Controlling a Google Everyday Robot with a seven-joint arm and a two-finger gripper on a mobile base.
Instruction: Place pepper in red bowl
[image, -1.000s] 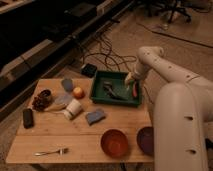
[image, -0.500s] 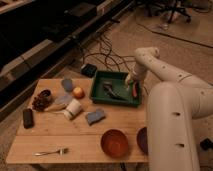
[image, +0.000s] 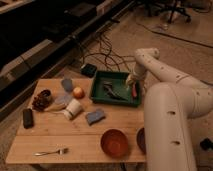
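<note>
hand (image: 131, 81) hangs low over the right end of the green tray (image: 100, 88), which sits on the far right part of the wooden surface (image: 55, 135). its fingers read as spread apart, with nothing between them. pepper (image: 134, 90) lies inside the tray by the right wall, just on the near side of the hand. can't make out whether they touch. red bowl (image: 115, 142) sits at the near edge of the surface, well apart from the tray. a darker maroon bowl (image: 141, 140) is just to its right, partly hidden by the arm.

step in hand, as i read it: the grasp. set your fingers across the pepper's thin width, not along it, and get low before closing. mind the tray wall, which crowds one finger. a dark utensil (image: 113, 92) lies mid-tray, left of the pepper; keep off it. once you've lifted clear of the rim, steer for the brighter bowl, not the maroon one.
</note>
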